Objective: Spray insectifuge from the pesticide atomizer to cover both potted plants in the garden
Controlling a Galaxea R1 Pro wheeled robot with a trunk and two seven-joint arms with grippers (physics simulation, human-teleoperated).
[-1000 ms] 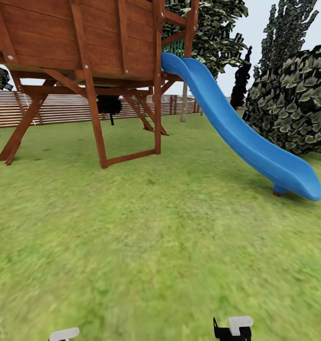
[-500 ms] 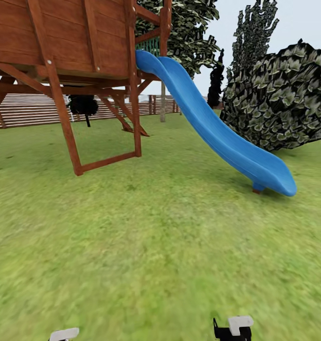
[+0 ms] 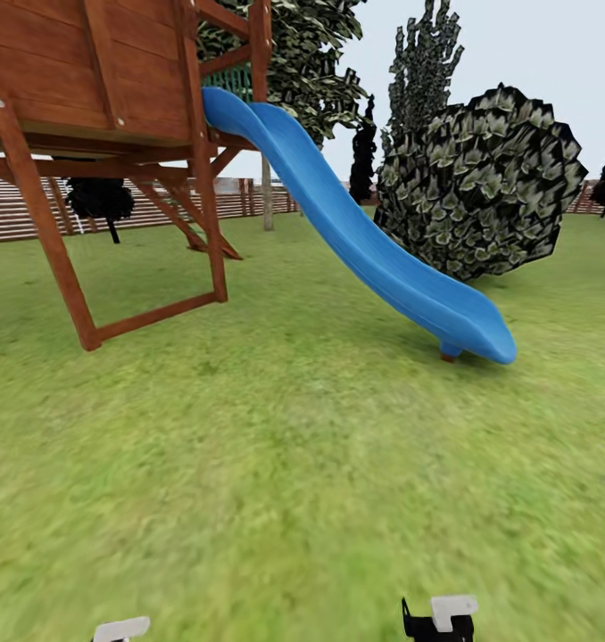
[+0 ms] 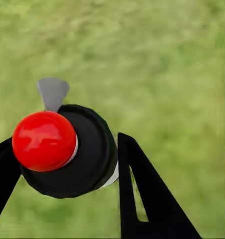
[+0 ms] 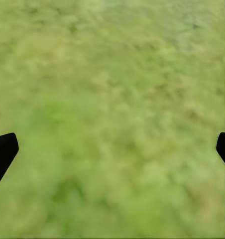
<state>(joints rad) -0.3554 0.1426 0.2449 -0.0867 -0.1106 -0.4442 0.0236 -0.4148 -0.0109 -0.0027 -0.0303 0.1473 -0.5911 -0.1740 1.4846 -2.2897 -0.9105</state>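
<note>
Lawn (image 3: 294,464) spreads ahead of the robot in the head view. A wooden play tower (image 3: 97,80) stands at the left, and a blue slide (image 3: 365,241) runs down from it to the grass. A big round bush (image 3: 481,178) sits just behind the foot of the slide, and a brown slat fence (image 3: 17,209) runs along the far edge of the garden.

The pesticide atomizer (image 4: 90,154) is in the left gripper (image 4: 65,142). In the left wrist view it is seen end-on between the two black fingers (image 4: 147,199): a dark round body with a white band, a glossy red cap (image 4: 43,141) and a grey nozzle (image 4: 53,92). The fingers stand close on either side of the bottle, gripping it above blurred grass. What is inside the bottle cannot be told.

The right gripper (image 5: 116,139) is spread wide, its fingertips (image 5: 3,152) showing at opposite edges of the right wrist view. Nothing lies between them, with grass beyond.

Compared with half a second ago, the whole head view has swung to the right. The tower and slide now sit further left in the picture, the bush shows in full, and a stretch of fence appears beyond it at the far right. This is the camera turning, not the things moving.
</note>
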